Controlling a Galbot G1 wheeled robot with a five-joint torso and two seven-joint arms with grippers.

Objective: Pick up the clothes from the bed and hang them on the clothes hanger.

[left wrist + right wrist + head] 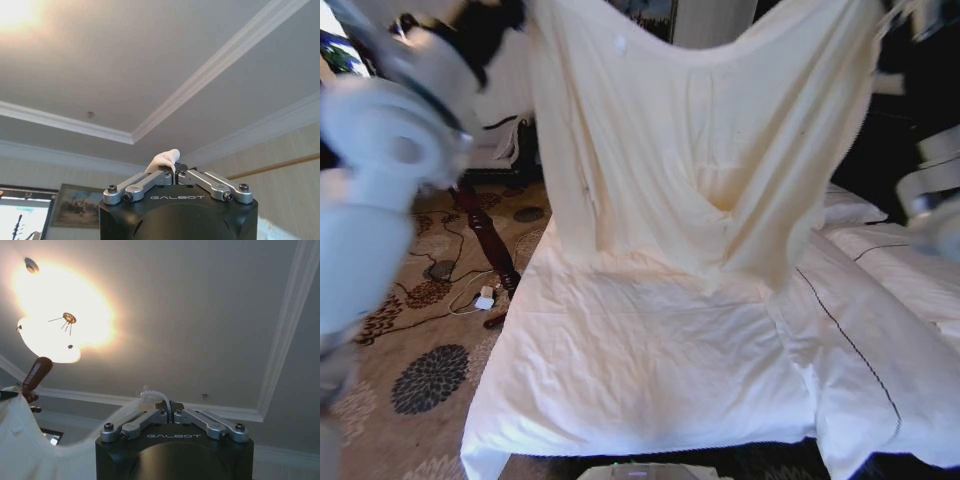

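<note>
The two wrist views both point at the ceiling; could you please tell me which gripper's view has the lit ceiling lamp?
The right gripper: its wrist view has the glowing lamp; the left gripper's has plain ceiling and moulding.

Soft matt cream cloth, the robe (710,150) hangs creased above the bed (650,370) with its smooth white cotton-like duvet, beside a glossy reddish wooden post (485,235).

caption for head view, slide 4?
Both arms hold the cream soft-fabric robe spread high above the white-duvet bed.

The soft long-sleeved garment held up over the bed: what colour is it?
The soft long-sleeved garment is plain cream, off-white, without pattern; the head view shows it best.
</note>
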